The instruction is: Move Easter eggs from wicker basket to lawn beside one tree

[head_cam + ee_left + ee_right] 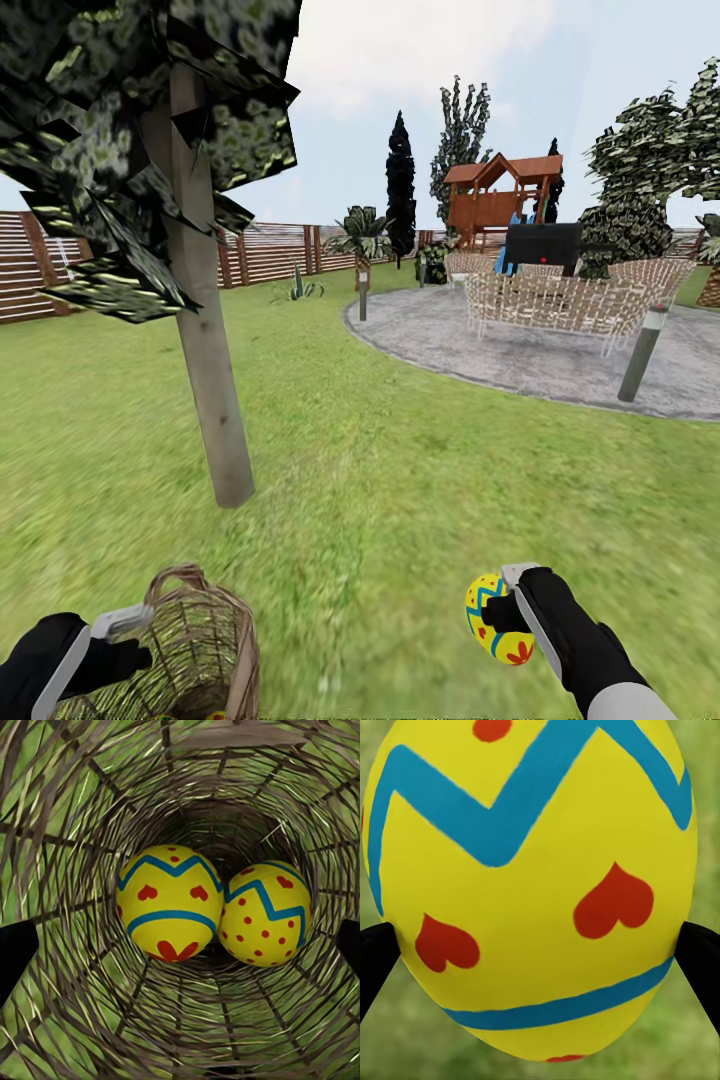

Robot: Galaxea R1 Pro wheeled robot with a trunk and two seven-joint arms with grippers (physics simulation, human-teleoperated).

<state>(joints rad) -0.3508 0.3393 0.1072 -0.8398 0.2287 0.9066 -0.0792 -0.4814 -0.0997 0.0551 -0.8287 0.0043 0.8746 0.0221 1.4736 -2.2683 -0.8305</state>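
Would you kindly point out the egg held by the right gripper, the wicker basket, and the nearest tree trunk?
held egg (492,620), head view, on its yellow side.
wicker basket (205,625), head view, on its woven wall.
tree trunk (205,330), head view, mid-trunk.

Wicker basket (200,650) near left in left gripper, two eggs (169,902) touching side by side inside; third egg (497,620) near right, between right gripper (512,622) jaws; tree (205,350) far-left behind basket; paving (520,355) far right.
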